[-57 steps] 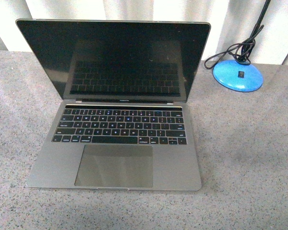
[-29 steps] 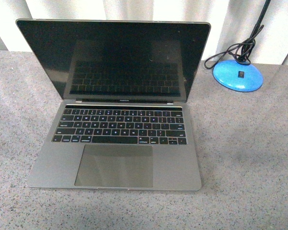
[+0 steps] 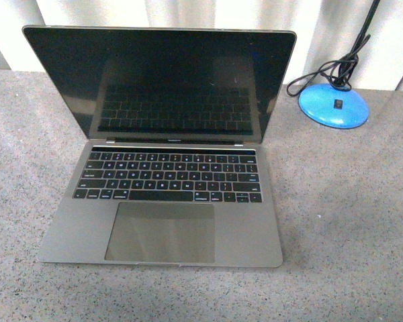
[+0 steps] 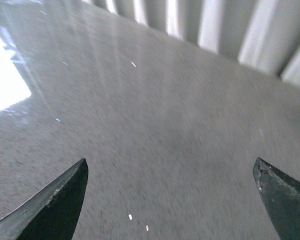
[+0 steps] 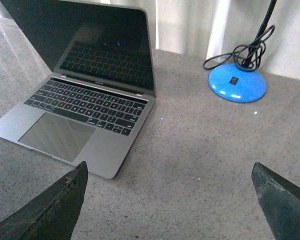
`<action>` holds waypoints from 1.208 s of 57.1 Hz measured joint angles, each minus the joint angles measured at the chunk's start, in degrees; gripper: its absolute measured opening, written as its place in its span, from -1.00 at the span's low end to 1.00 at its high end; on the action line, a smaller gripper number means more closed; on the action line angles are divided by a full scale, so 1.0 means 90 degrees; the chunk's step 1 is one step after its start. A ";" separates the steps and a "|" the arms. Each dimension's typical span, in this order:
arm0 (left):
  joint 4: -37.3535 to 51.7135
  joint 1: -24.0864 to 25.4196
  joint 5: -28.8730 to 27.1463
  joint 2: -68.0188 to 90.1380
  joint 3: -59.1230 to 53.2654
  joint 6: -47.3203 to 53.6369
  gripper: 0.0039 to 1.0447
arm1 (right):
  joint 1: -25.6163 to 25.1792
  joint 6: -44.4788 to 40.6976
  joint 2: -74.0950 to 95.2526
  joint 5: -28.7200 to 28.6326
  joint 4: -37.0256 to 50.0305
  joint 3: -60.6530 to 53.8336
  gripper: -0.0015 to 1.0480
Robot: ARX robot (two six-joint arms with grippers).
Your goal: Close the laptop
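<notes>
Front view: laptop (image 3: 164, 194) open at centre of table (image 3: 349, 235), dark screen raised, tilted slightly back. Lid angle unchanged over past second; no arm in view. Judgement: closing not begun.
Left wrist view: left tool (image 4: 170, 200) spread wide, empty, above table; laptop out of view.
Right wrist view: right tool (image 5: 167, 200) spread wide, empty, well apart from laptop; blue lamp base (image 5: 237, 85) beyond.

Only the tips of the robot's two grippers show. The left gripper (image 4: 170, 200) has two dark, nearly black fingers (image 4: 55, 205), each a flat wedge tapering to a blunt point, matte, with pale scuffing along the edges. The right gripper (image 5: 170, 200) looks the same, with black pointed fingers (image 5: 282, 200), rough-surfaced, their edges a little chipped and greyish.
</notes>
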 joint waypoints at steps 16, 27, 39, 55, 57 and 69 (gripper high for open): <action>0.3383 0.1144 0.2268 0.2086 0.0537 0.1384 0.87 | 0.0250 -0.0828 0.2589 0.0406 0.1841 0.0699 0.81; 0.5139 0.1229 0.3781 0.4274 0.1309 0.2103 0.87 | 0.0821 -0.0843 0.4714 0.0891 0.2994 0.1734 0.81; 0.5901 0.1100 0.4792 0.6152 0.2419 0.2331 0.87 | 0.1506 -0.0945 0.6348 0.1409 0.3628 0.2883 0.81; 0.5850 0.0903 0.5770 0.7660 0.3968 0.2868 0.87 | 0.2093 -0.1297 0.7728 0.1783 0.3616 0.4065 0.81; 0.5765 0.0903 0.5872 0.7793 0.4141 0.2948 0.87 | 0.2147 -0.1338 0.7893 0.1802 0.3626 0.4228 0.81; 0.5321 0.0988 0.6431 0.8631 0.5207 0.3759 0.87 | 0.2334 -0.1610 0.8575 0.1773 0.3512 0.5022 0.44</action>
